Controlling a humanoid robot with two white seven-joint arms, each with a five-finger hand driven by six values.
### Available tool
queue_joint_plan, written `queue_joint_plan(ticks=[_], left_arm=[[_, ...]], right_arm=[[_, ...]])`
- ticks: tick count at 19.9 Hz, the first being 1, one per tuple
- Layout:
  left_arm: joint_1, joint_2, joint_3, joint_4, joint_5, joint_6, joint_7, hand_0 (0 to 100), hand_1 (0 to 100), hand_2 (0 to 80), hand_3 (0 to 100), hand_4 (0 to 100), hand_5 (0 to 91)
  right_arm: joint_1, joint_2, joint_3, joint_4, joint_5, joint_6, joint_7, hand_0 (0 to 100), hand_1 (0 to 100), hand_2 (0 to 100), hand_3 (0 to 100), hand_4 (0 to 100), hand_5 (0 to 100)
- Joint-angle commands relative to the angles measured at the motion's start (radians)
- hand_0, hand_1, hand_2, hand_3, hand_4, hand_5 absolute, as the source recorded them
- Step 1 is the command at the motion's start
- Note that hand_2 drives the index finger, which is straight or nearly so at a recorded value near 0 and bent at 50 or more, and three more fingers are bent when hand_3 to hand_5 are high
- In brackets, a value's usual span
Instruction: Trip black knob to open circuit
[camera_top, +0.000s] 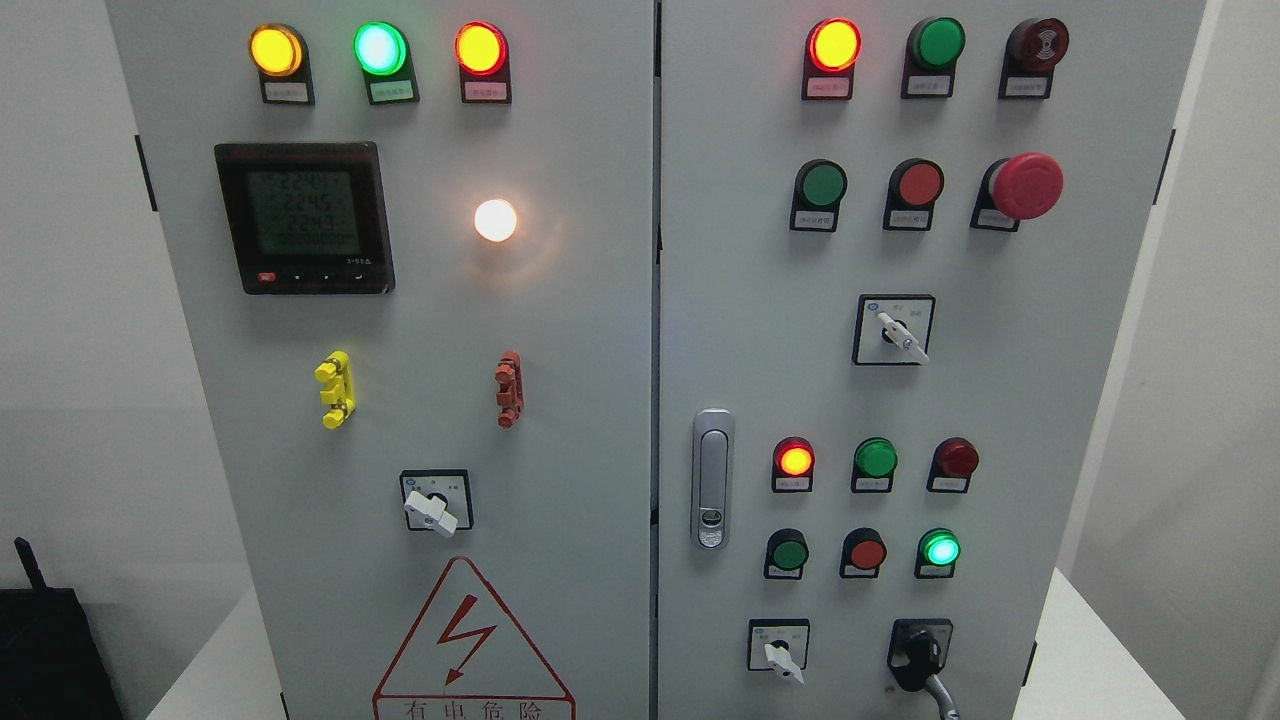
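Black knob (918, 655) sits at the cabinet door's (1000, 400) bottom right corner — likely stiff; pinch its raised grip. No hands in view — fingers' state unknown.

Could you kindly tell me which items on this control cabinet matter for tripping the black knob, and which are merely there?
Belongs to the job:
- black rotary knob at the right door's bottom

Just there:
- white-handled selector switches
- red mushroom emergency button
- black digital meter
- silver door latch
- yellow clip and red clip

No robot hand shows.

The cabinet (580, 400) is pale grey. Below its black meter (304, 217) sit a yellow clip (335, 389) and a red-outlined warning triangle (472, 640) (lightning bolt inside).
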Motion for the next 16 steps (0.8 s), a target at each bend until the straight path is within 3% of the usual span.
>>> queue_joint_plan(ticks=[1, 16], left_arm=[[-0.002, 0.0, 0.002, 0.0, 0.001, -0.002, 0.0, 12, 39, 0.0, 0, 0, 0.0], [-0.002, 0.0, 0.002, 0.0, 0.002, -0.002, 0.0, 12, 39, 0.0, 0, 0, 0.0]], right_arm=[[-0.01, -0.002, 0.003, -0.037, 0.001, -0.013, 0.025, 0, 0, 10, 100, 100, 100], [-0.007, -0.011, -0.026, -0.034, 0.001, -0.004, 0.026, 0, 0, 10, 100, 100, 100]])
